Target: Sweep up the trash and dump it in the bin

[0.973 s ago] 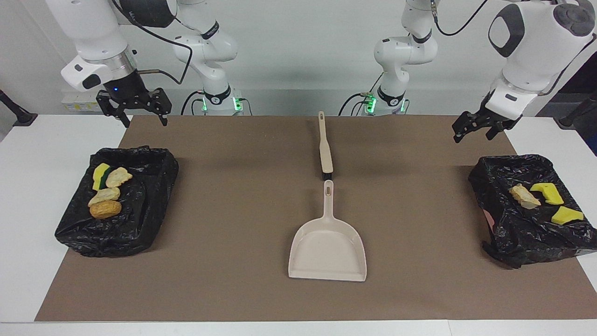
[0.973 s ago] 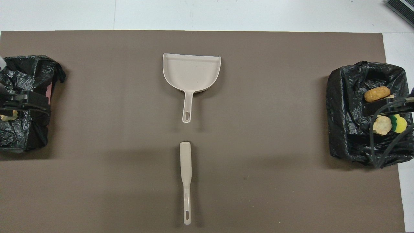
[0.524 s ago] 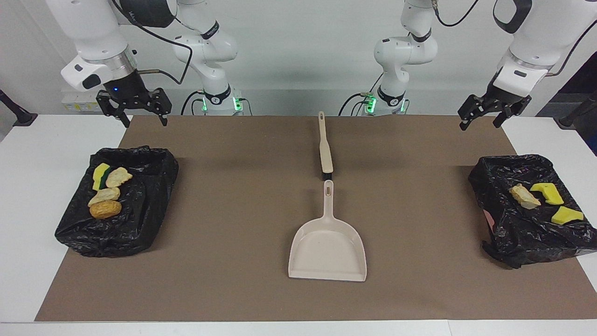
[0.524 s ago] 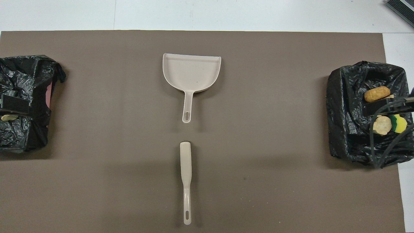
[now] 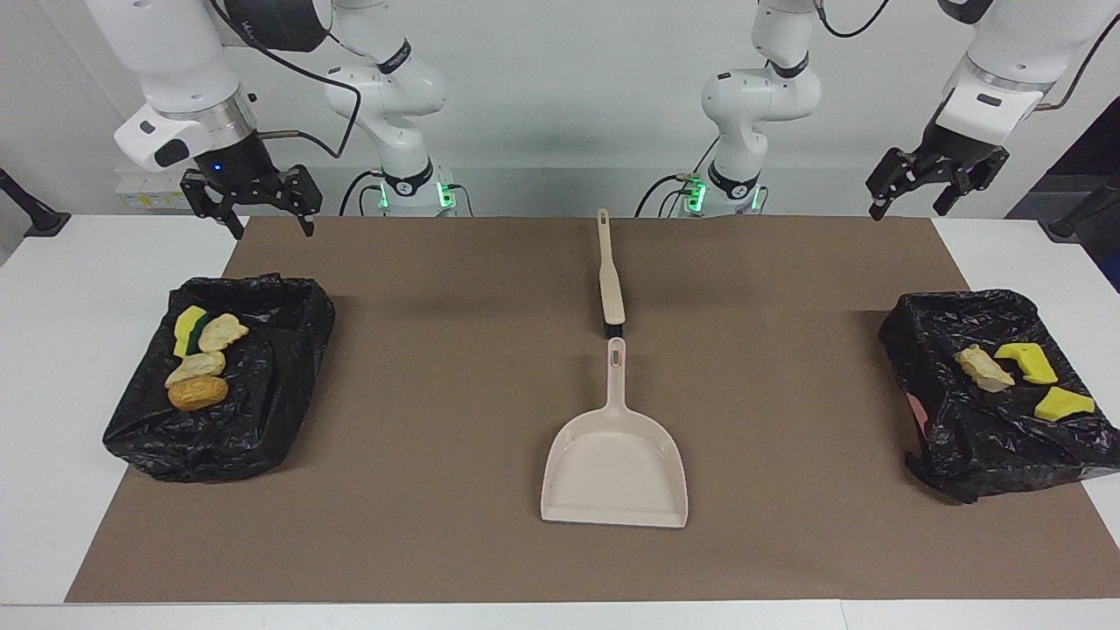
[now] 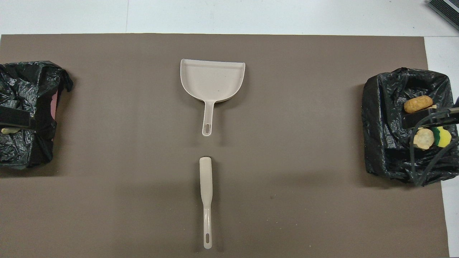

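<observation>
All the trash lies in two black-bag-lined bins. The bin at the right arm's end (image 5: 262, 420) (image 6: 380, 143) holds a yellow-and-green sponge wedge (image 5: 187, 328), bread chunks (image 5: 222, 331) and a golden-brown bun (image 5: 198, 393) (image 6: 417, 104). The bin at the left arm's end (image 5: 962, 455) (image 6: 21, 79) holds a bread chunk (image 5: 983, 367) and two yellow sponge wedges (image 5: 1028, 361). The beige dustpan (image 5: 615, 472) (image 6: 212, 80) lies mid-mat, with the brush (image 5: 610, 280) (image 6: 206, 193) nearer the robots. My right gripper (image 5: 272, 229) (image 6: 426, 117) and left gripper (image 5: 910, 208) (image 6: 14, 120) hang open and empty, each raised in the air by its bin.
A brown mat (image 5: 437, 350) covers most of the white table (image 5: 52, 350). The dustpan's mouth faces away from the robots, and its handle lines up with the brush. No croissant shows.
My left gripper has risen. The right arm, the dustpan, the brush and the trash have not moved.
</observation>
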